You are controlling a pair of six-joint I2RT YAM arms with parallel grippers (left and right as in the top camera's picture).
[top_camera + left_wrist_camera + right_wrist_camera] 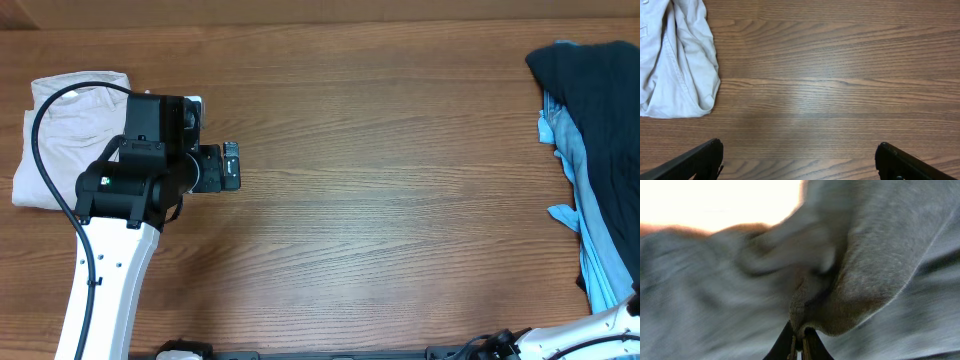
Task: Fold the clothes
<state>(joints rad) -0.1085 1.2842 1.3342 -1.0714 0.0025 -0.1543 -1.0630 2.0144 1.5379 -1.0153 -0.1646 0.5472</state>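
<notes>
The black T-shirt lies bunched at the table's far right edge, on top of light-blue jeans; no lettering shows. My right gripper is shut and pinches a fold of the T-shirt, which looks grey and blurred in the right wrist view and fills it. In the overhead view the right gripper itself is out of frame. My left gripper is open and empty over bare wood at the left, its two fingers wide apart in the left wrist view.
Folded pale beige trousers lie at the far left, beside my left arm, and show at the upper left of the left wrist view. Light-blue jeans stick out from under the T-shirt. Wooden table between them.
</notes>
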